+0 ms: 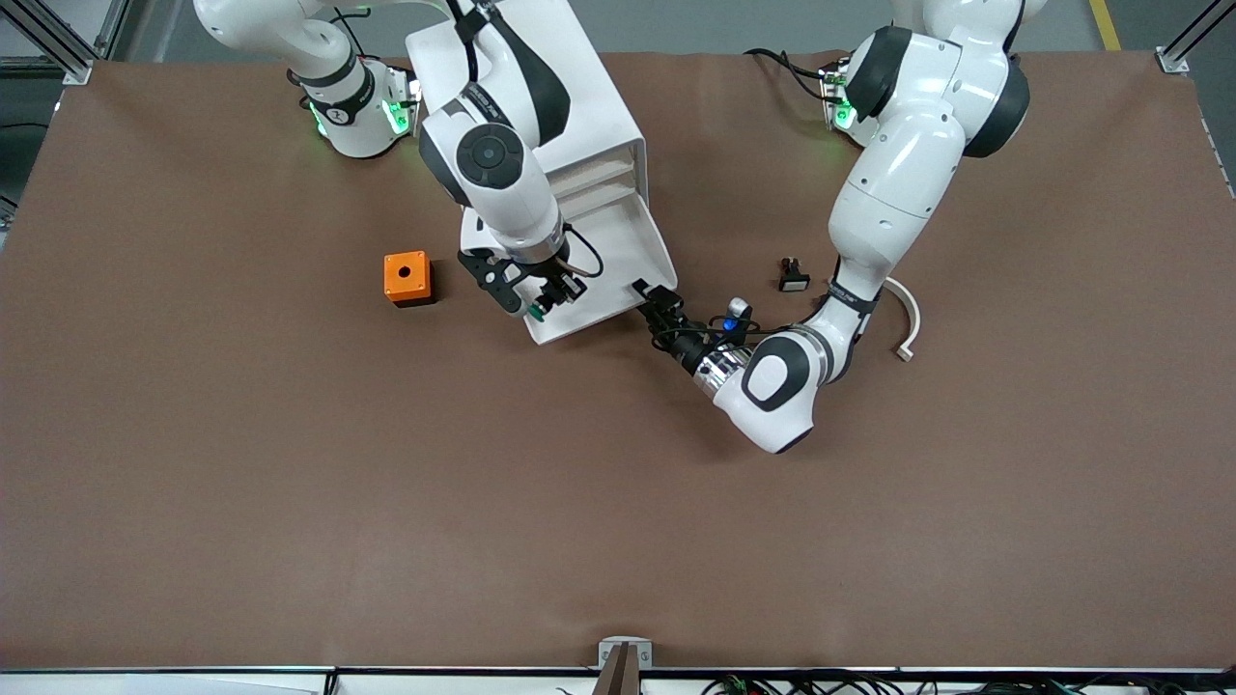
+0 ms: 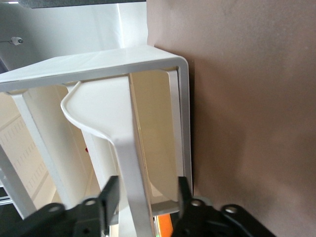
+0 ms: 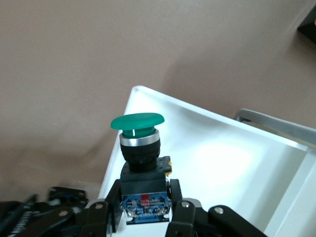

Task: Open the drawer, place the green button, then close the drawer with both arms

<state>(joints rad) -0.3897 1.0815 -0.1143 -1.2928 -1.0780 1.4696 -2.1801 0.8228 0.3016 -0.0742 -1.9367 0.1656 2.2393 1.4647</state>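
Drawer (image 1: 618,270): pulled out of the white cabinet (image 1: 579,106), open tray facing up.
Left gripper (image 1: 649,297): fingers (image 2: 109,195) open on either side of the drawer's front panel at its corner.
Right gripper (image 1: 541,301): over the open drawer, clenched around the button (image 3: 140,158), green cap down.
Orange box (image 1: 407,278): on the table (image 1: 290,483), beside the right gripper, toward the right arm's end.
Black switch (image 1: 793,277): near the left arm's forearm.

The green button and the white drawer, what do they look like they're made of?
The button, held in the right end effector over the drawer, looks plastic: a matte green cap, a shiny ring behind it that may be metal, and a black blocky body. The drawer looks like smooth, slightly glossy white plastic with rounded moulded edges. The left end effector straddles its front.
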